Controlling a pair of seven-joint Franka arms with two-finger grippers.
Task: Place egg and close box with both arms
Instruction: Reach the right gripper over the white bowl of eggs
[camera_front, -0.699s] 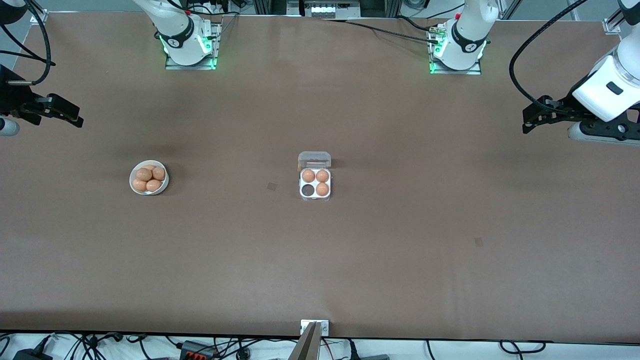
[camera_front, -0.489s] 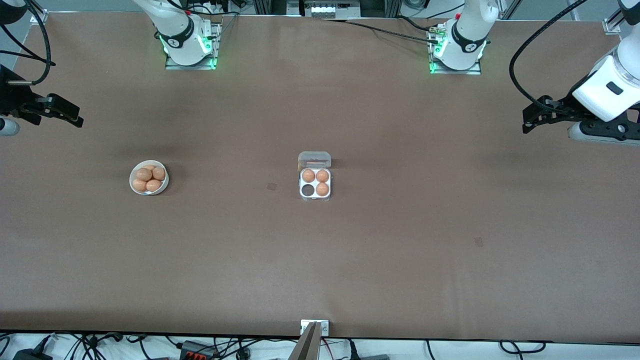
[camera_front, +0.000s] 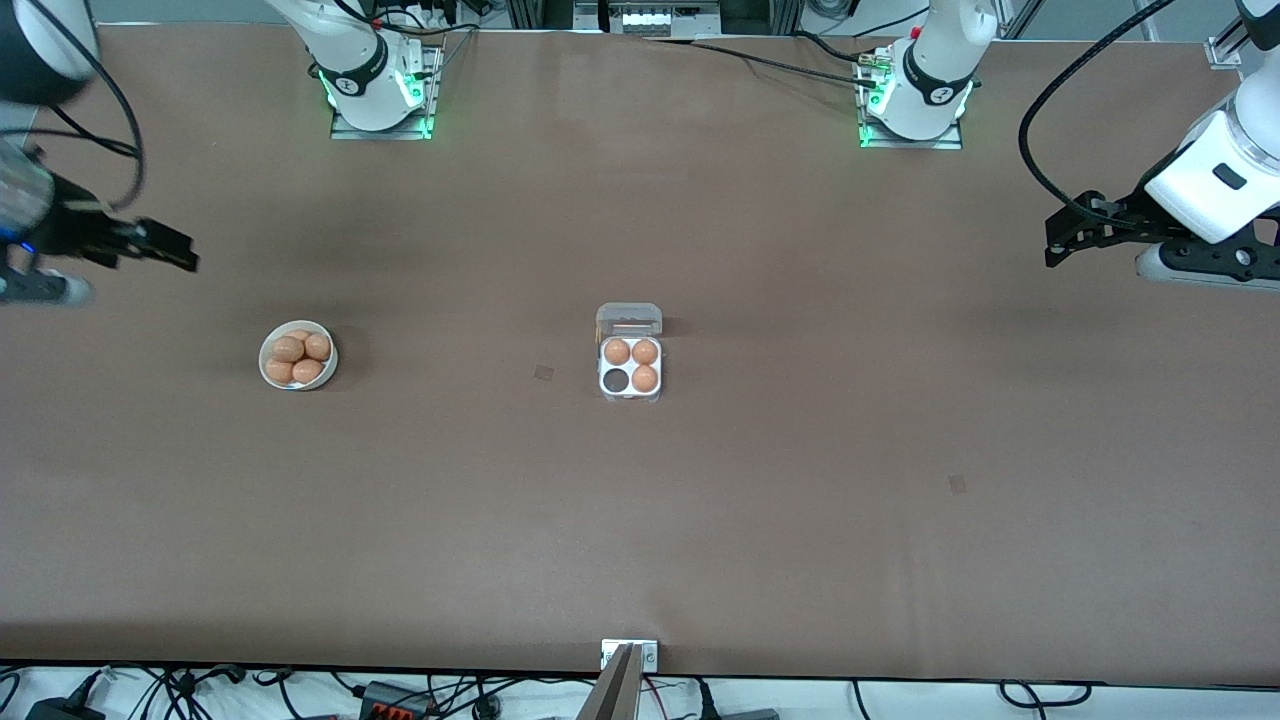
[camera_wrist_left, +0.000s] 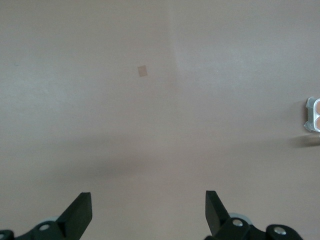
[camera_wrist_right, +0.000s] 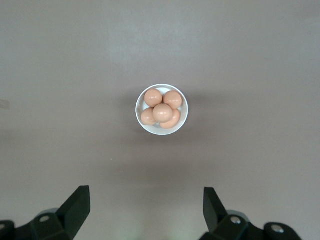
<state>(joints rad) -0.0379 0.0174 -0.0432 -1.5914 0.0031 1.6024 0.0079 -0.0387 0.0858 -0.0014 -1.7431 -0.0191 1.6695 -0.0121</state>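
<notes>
We are hovering our right gripper (camera_front: 185, 262) wide open, high over the table's right-arm end, facing the bowl (camera_front: 298, 355) of eggs (camera_wrist_right: 163, 112), probably to fetch one. The box (camera_front: 630, 365) is sitting mid-table, lid up, one cell empty. Our left gripper (camera_front: 1055, 243) is waiting, fingers spread.

Brown table (camera_front: 800, 520) — cables (camera_front: 180, 690) below.
</notes>
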